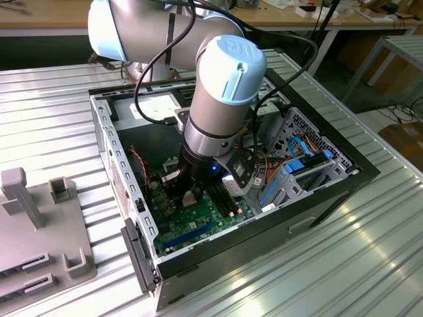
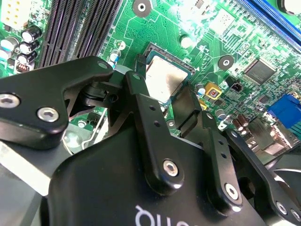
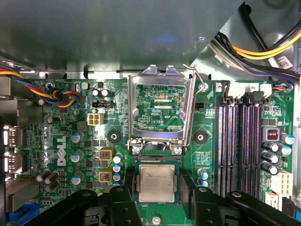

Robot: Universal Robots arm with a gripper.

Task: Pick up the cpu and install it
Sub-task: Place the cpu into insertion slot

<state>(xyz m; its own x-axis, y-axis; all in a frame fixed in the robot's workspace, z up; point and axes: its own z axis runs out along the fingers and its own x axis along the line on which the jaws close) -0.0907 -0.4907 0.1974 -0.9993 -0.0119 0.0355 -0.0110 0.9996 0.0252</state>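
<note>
cpu lying in the socket, gripper closed on its sides

a ribbed metal table (image 1: 344,264), in a workshop with wooden benches (image 1: 46,14) behind, carries an open computer case (image 1: 334,188) lying on its side. at the exterior view's left sits a grey fixture (image 1: 39,231). the arm (image 1: 225,72) reaches down into the case over the green motherboard (image 3: 61,136). the silver socket frame (image 3: 160,77) stands hinged open. the cpu (image 3: 156,181) lies flat in the socket just beside the hinge, metal top up. it is square, so it has no long axis, and its edges run parallel to the black memory slots (image 3: 240,146). the gripper (image 3: 156,190) is closed on the cpu, its fingers (image 3: 123,202) flanking it, one on each side.
</note>
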